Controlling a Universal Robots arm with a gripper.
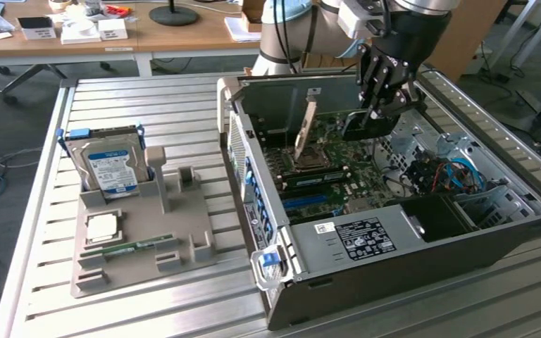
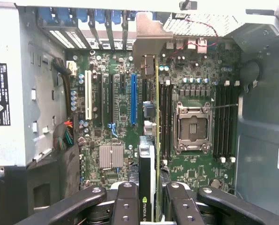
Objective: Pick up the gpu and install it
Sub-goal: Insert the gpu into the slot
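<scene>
Gripping one gpu edge-on, the one pincer hangs over one motherboard inside one open case.

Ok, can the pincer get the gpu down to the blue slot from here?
Probably yes. The pincer holds the gpu edge-on over the motherboard, with nothing between it and the blue slot. The gpu looks offset toward the CPU socket, though.

This was a robotics lab or workshop: a robot arm reached into an open computer case on a slatted metal table, a cluttered wooden desk behind.
</scene>
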